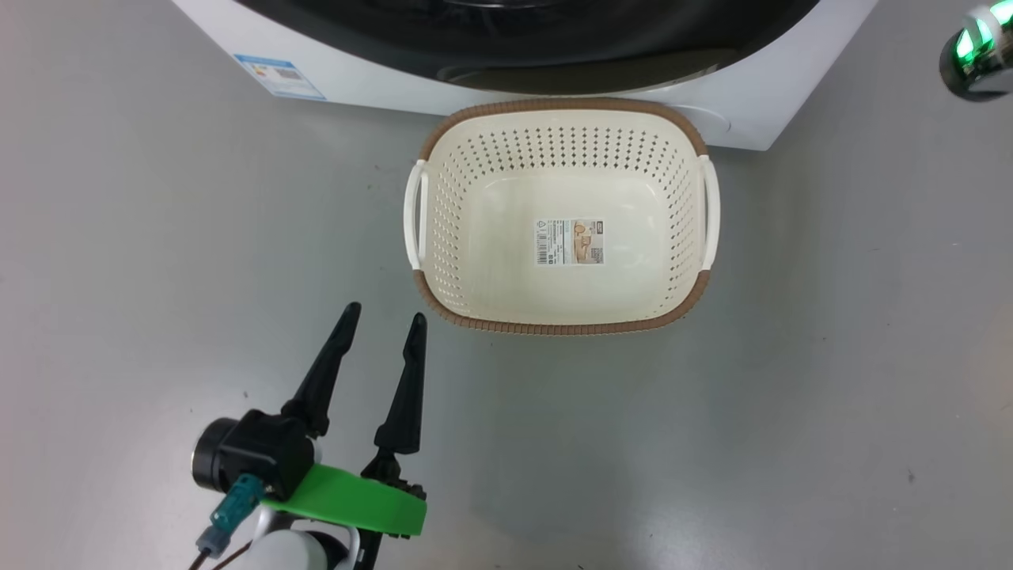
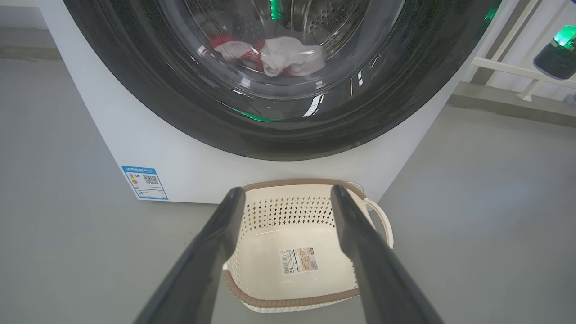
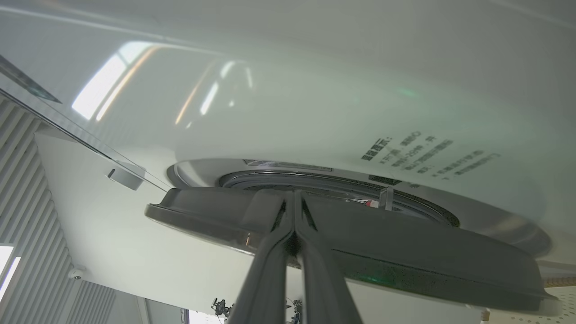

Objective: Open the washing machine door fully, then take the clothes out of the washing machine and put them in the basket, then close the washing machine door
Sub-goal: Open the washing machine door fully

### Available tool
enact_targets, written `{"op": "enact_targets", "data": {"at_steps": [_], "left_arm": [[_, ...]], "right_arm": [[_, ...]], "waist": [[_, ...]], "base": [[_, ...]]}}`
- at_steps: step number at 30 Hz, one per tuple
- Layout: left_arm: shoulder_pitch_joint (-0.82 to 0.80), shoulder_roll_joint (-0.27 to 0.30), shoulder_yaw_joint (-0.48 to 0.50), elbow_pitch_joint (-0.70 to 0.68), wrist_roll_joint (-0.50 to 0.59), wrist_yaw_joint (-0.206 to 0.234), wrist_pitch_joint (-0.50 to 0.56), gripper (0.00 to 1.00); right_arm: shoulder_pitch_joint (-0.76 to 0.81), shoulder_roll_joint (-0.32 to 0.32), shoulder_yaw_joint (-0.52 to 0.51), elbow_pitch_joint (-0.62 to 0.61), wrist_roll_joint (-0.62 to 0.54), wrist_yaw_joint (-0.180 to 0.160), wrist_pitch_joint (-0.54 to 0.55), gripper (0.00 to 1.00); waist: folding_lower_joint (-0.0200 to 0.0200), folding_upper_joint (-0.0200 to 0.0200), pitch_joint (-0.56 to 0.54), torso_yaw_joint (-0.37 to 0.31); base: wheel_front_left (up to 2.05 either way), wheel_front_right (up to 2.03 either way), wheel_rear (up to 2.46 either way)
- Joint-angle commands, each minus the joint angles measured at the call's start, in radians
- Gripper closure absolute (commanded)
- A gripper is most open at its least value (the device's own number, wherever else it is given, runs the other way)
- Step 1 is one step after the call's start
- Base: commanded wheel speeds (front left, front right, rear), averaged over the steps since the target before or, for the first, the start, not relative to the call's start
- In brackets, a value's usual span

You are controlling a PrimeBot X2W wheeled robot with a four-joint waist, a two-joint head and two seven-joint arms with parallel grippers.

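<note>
The jaws of the right gripper (image 3: 293,200) are pressed together on nothing, their joined tips set against the edge of the washing machine door (image 3: 405,252) at six o'clock in the right wrist view; those of the left gripper (image 1: 385,310) are spread wide and empty, at seven o'clock in the head view. The door's dark rim seems slightly off the front, so I judge the opening barely begun. Through its glass, at twelve o'clock in the left wrist view, the clothes (image 2: 288,56) lie red and white in the drum (image 2: 324,18). The washing machine (image 1: 380,75) sits at twelve o'clock in the head view, and the basket (image 1: 554,326) stands empty just before it, its far rim close under the door. The likeliest slip: shut tips have no hold on that glossy curved rim, only a push or a hook, so they may skid off and let the door swing back. I cannot tell whether the door's lower edge clears the basket; if not, the swing would shove it aside. The floor (image 1: 831,396) is smooth pale grey with a dull sheen, so a nudged basket would slide easily. A blue label (image 1: 279,77) marks the machine's corner at eleven o'clock; a white rail (image 2: 508,67) runs at two o'clock in the left wrist view, a slatted wall (image 3: 27,189) at nine o'clock in the right wrist view.
</note>
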Motion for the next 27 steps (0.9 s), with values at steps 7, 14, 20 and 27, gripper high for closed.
{"op": "enact_targets", "data": {"at_steps": [7,14,20,27], "left_arm": [[-0.023,0.013,-0.002,-0.029,-0.024,0.015,-0.012,0.00],[-0.031,0.013,-0.027,-0.036,-0.041,0.025,-0.012,0.00],[-0.029,0.013,-0.030,-0.037,-0.044,0.028,-0.012,0.00],[-0.028,0.013,-0.031,-0.041,-0.049,0.032,-0.012,0.00]], "right_arm": [[-0.091,0.007,0.022,0.044,-0.026,0.000,0.072,1.00],[-0.127,0.008,0.035,0.088,-0.054,0.000,0.116,1.00],[-0.133,0.012,0.040,0.109,-0.072,0.000,0.134,1.00],[-0.118,0.026,0.056,0.116,-0.092,0.000,0.167,1.00]], "waist": [[0.0000,0.0000,0.029,0.022],[0.0000,0.0000,0.031,0.037],[0.0000,0.0000,0.025,0.041],[0.0000,0.0000,0.011,0.040]], "base": [[0.00,0.00,0.00],[0.00,0.00,0.00],[0.00,0.00,0.00],[0.00,0.00,0.00]]}}
